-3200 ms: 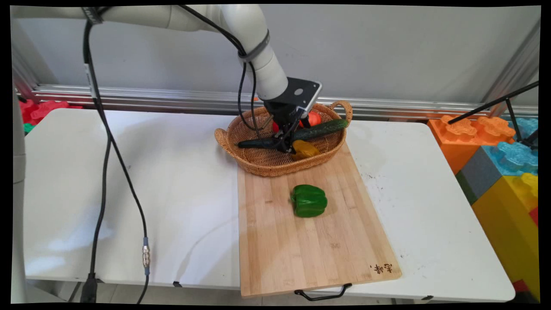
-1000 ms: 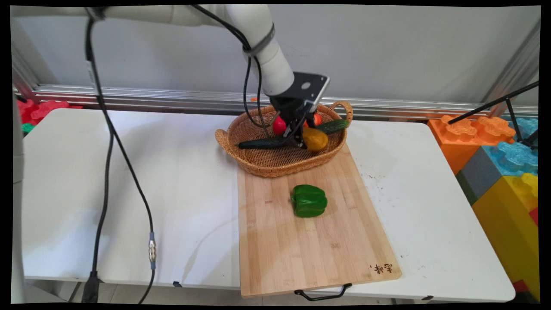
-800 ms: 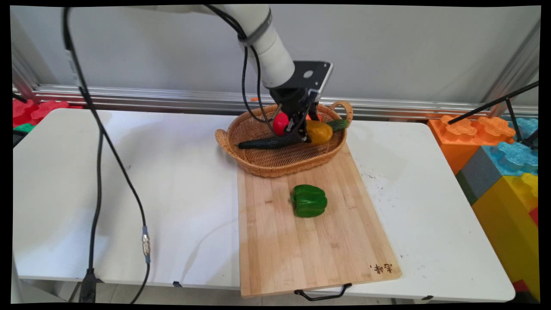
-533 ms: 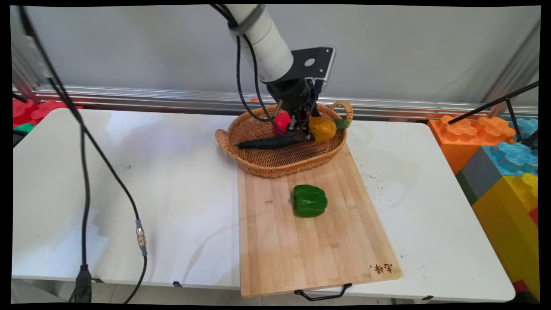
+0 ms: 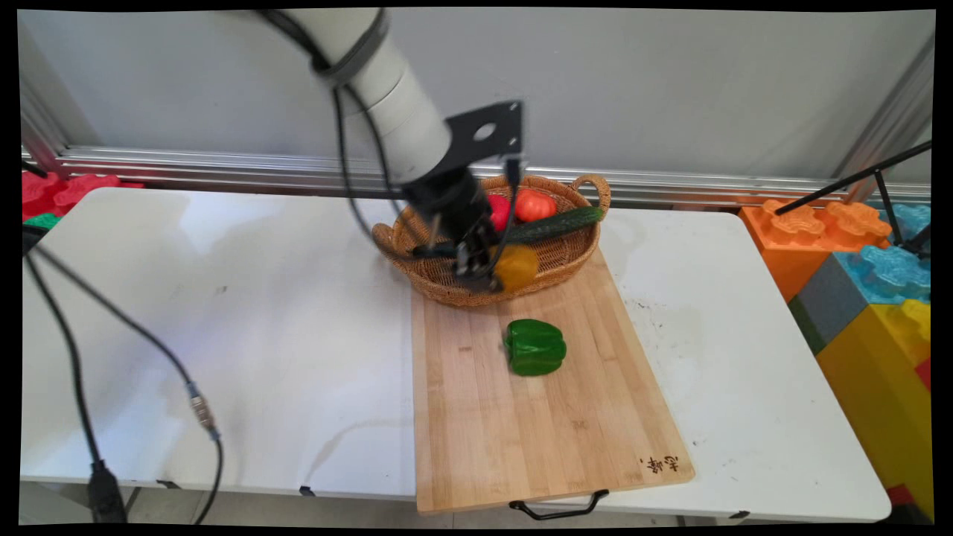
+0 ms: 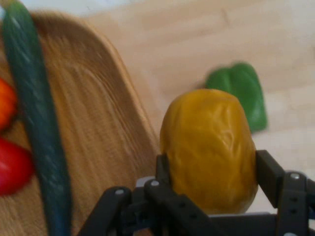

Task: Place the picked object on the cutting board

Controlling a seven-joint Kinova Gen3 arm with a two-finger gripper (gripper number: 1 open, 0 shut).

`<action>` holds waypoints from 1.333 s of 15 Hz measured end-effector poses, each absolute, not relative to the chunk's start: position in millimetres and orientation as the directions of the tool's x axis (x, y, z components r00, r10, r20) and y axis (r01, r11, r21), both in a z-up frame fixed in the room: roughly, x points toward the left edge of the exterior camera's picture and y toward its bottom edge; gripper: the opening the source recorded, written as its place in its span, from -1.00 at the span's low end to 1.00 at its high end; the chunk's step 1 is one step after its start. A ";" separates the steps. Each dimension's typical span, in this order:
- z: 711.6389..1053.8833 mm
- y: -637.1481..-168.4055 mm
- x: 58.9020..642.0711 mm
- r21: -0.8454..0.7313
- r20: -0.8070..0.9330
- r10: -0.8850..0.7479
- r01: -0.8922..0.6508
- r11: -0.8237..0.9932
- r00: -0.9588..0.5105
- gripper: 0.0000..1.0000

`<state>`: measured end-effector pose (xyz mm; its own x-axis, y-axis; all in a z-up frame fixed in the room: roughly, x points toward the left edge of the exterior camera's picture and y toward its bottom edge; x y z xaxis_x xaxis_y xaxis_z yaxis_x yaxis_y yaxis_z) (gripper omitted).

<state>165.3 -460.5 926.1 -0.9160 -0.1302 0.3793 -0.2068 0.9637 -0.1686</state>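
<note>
Yellow pepper (image 6: 209,147) pinched in my gripper (image 5: 488,272), lifted over the wicker basket's (image 5: 447,286) near rim, above the cutting board (image 5: 536,432) where a green pepper (image 5: 534,347) lies, not set down yet.

A glossy, wrinkled yellow pepper (image 6: 209,147) sits between matt black plastic fingers (image 6: 268,169), woven wicker basket (image 6: 98,113) beside, pale wooden board (image 6: 187,44) beyond.

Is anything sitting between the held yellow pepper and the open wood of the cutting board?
Nothing visible. The gripper holds the yellow pepper above the basket's near rim. The green pepper lies on the cutting board, with bare wood around it.
</note>
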 end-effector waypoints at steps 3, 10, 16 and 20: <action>907.2 -434.5 182.3 -0.128 0.376 -0.193 -0.257 0.958 -0.906 -1.00; 850.1 -415.1 193.3 -0.064 0.386 -0.268 -0.315 0.947 -0.883 -1.00; 804.1 -411.2 190.3 -0.001 0.389 -0.323 -0.351 0.936 -0.863 -1.00; 791.7 -413.5 186.8 0.012 0.400 -0.334 -0.359 0.933 -0.853 -1.00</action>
<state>186.8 -413.5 791.7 -0.8533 -0.3340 0.4003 -0.3595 0.9331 0.0123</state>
